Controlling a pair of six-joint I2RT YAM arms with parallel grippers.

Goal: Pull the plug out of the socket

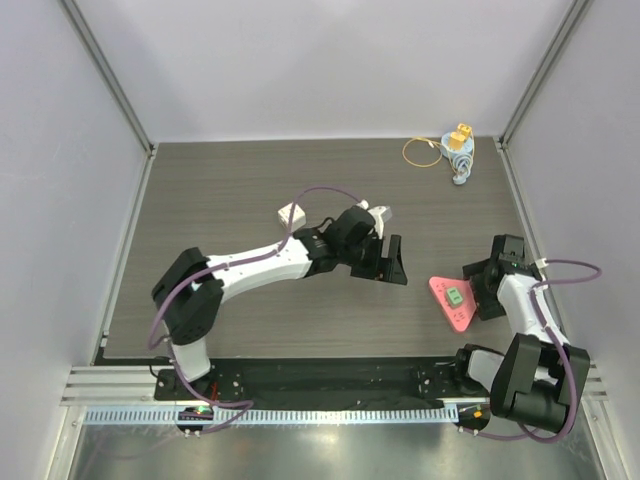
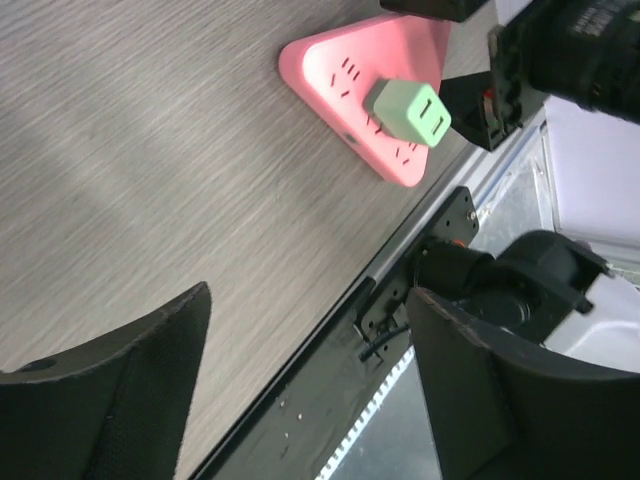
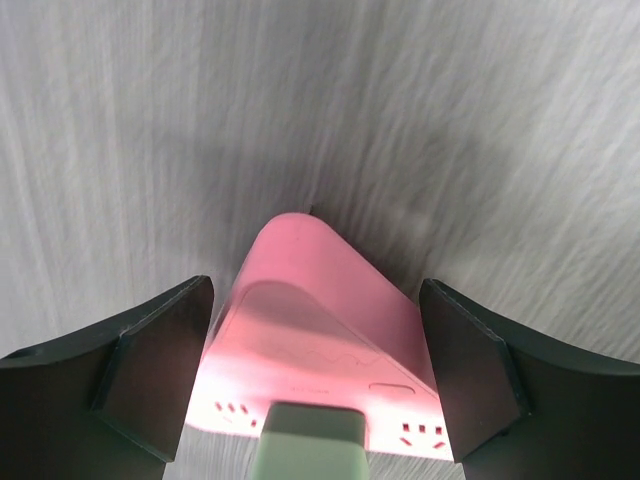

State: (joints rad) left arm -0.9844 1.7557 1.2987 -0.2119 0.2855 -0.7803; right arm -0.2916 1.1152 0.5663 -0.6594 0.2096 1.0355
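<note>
A pink triangular socket (image 1: 447,290) lies on the table at the right front, with a pale green plug (image 1: 454,296) seated in its top. My right gripper (image 1: 478,290) is open and straddles the socket from the right; in the right wrist view the socket (image 3: 320,290) fills the gap between the two fingers, and the plug (image 3: 305,440) is at the bottom edge. My left gripper (image 1: 390,262) is open and empty, to the left of the socket. In the left wrist view the socket (image 2: 350,60) and plug (image 2: 410,110) lie well beyond the open gripper (image 2: 310,370).
A small white block (image 1: 291,215) lies behind the left arm. A yellow and blue item (image 1: 457,150) with an orange cord loop (image 1: 422,152) sits at the back right corner. The black front rail (image 1: 340,375) runs close to the socket. Walls close in both sides.
</note>
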